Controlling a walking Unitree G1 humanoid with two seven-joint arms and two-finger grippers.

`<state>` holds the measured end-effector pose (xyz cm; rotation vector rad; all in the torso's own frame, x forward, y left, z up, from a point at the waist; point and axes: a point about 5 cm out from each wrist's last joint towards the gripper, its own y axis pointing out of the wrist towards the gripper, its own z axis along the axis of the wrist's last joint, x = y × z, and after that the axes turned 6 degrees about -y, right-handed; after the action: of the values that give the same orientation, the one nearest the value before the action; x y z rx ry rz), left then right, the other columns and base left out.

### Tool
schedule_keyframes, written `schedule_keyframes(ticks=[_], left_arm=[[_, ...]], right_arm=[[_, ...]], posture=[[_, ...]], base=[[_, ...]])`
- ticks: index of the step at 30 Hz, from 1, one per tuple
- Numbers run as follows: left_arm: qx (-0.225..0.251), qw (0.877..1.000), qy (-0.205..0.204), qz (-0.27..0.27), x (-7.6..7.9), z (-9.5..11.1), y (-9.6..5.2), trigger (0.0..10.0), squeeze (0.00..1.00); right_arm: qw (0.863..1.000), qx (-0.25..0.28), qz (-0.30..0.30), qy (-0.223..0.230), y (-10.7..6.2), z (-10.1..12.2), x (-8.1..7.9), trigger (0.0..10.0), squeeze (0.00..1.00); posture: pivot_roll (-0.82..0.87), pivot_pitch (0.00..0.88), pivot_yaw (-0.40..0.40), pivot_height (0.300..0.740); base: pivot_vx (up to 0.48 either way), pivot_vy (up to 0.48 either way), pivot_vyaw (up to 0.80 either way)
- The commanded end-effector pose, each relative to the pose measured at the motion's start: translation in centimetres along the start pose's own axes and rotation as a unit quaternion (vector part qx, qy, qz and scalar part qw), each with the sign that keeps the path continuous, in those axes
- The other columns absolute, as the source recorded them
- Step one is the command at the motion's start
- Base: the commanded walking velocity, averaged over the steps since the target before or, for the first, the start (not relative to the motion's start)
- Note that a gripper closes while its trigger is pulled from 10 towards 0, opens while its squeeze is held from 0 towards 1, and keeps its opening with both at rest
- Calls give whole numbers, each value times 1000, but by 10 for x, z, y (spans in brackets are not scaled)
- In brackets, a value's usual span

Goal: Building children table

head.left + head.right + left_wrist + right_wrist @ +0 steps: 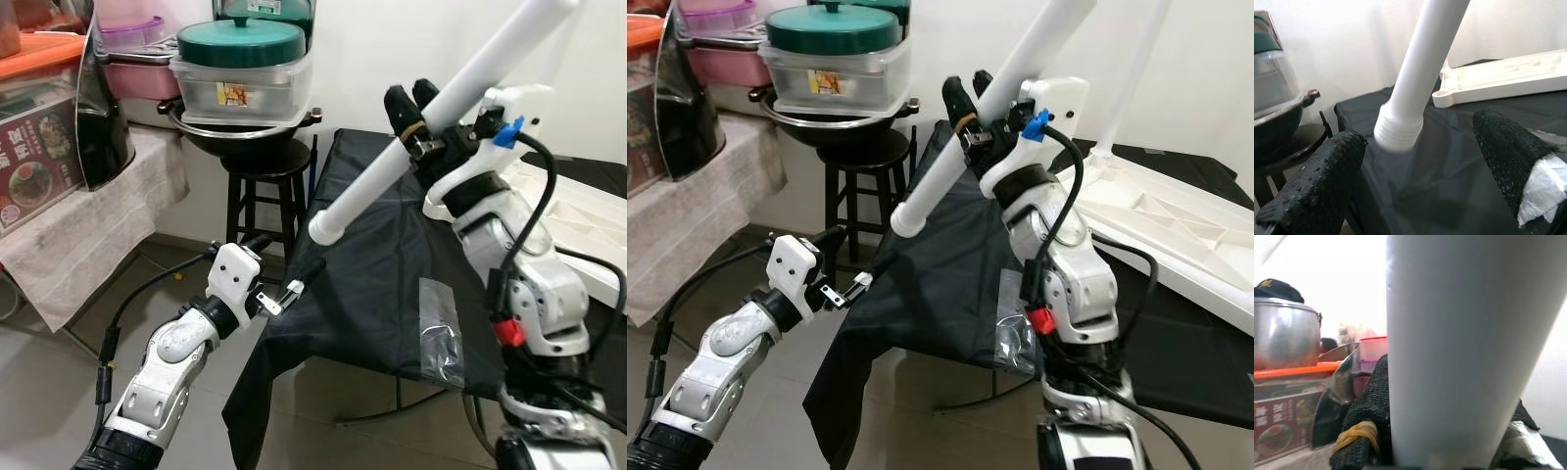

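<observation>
Leg [431, 117], white tube, slants across upper right of frame, clamped by right gripper [411, 106] fingers. Left gripper [284, 274] at lower centre, fingers spread wide, empty, below leg's threaded end. Tabletop [1176, 230] lies at right on black cloth [372, 284].

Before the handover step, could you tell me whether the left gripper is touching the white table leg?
Apart: in the left wrist view the left gripper is open, and its fingers flank the table leg with clear gaps.

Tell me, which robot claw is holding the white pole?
The right claw grips the white pole up high; the left claw is open, holding nothing.
</observation>
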<state>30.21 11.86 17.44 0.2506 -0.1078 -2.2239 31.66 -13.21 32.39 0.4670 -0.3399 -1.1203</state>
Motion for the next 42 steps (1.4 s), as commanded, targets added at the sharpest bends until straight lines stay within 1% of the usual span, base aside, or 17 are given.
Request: schedule_keyframes(ticks=[1, 2, 5, 8, 15, 19, 24, 28, 34, 35, 36, 37, 38, 39, 40, 41, 42], left_arm=[[10, 1000, 3, -10, 3, 3, 2, 10000, 0], [13, 1000, 4, -12, 3, 5, 4, 10000, 0], [17, 1000, 20, -7, 8, 3, 11, 10000, 0], [20, 999, 31, 7, 8, 2, 12, 10000, 0], [15, 1000, 24, 2, 10, -1, 11, 10000, 0], [9, 1000, 30, -2, 12, -4, 12, 10000, 0], [-1, 999, 53, 4, 11, -9, 13, 10000, 0], [-9, 998, 65, 14, 9, -13, 12, 10000, 0], [-18, 997, 75, 24, 6, -16, 12, 10000, 0], [-23, 996, 82, 29, 4, -17, 12, 7686, 0], [-23, 996, 82, 29, 4, -17, 12, 7686, 0], [-25, 995, 88, 32, 3, -19, 11, 4980, 0], [-27, 995, 90, 34, 2, -20, 11, 4863, 0], [-29, 995, 92, 36, 2, -21, 11, 2824, 0], [-30, 994, 93, 37, 2, -21, 11, 2824, 0], [-30, 994, 94, 38, 2, -22, 11, 2039, 0], [-30, 994, 95, 38, 2, -22, 11, 2039, 0]], right_arm=[[1000, 9, 12, 5, 3, 2, -5, 0, 0], [1000, 9, 16, 13, 4, 0, -8, 0, 0], [997, -15, 49, 51, 6, -11, -30, 0, 0], [996, -24, 55, 62, 6, -16, -35, 0, 0], [995, -21, 54, 77, 8, -17, -36, 0, 0], [990, -19, 78, 114, 16, -14, -51, 0, 0], [985, -13, 93, 147, 18, -9, -61, 0, 0], [981, -10, 114, 159, 17, -1, -71, 0, 0], [977, -13, 130, 168, 16, 3, -76, 0, 0], [975, -14, 138, 171, 15, 5, -77, 0, 0], [975, -14, 138, 171, 15, 5, -77, 0, 0], [973, -14, 146, 176, 15, 8, -79, 0, 0], [972, -13, 152, 178, 14, 11, -81, 0, 0], [972, -12, 158, 176, 14, 13, -82, 0, 0], [971, -11, 161, 175, 14, 13, -82, 0, 0], [972, -11, 162, 172, 14, 14, -82, 0, 0], [972, -12, 163, 171, 14, 14, -82, 0, 0]], posture=[[38, 0, -67, 740], [38, 0, -67, 740], [30, 0, -63, 740], [32, 0, -64, 740], [32, 0, -64, 740], [37, 0, -68, 740], [38, 0, -67, 740], [36, 0, -63, 740], [36, 0, -60, 740], [35, 0, -60, 740], [35, 0, -60, 740], [33, 0, -59, 740], [33, 0, -58, 740], [33, 0, -58, 740], [33, 0, -58, 740], [33, 0, -58, 740], [33, 0, -58, 740]], base=[[0, 0, 0], [0, 0, 0], [0, 0, 0], [0, 0, 0], [0, 0, 0], [0, 0, 0], [0, 0, 0], [0, 0, 0], [0, 0, 0], [0, 0, 0], [0, 0, 0], [0, 0, 0], [0, 0, 0], [0, 0, 0], [0, 0, 0], [0, 0, 0], [0, 0, 0]])
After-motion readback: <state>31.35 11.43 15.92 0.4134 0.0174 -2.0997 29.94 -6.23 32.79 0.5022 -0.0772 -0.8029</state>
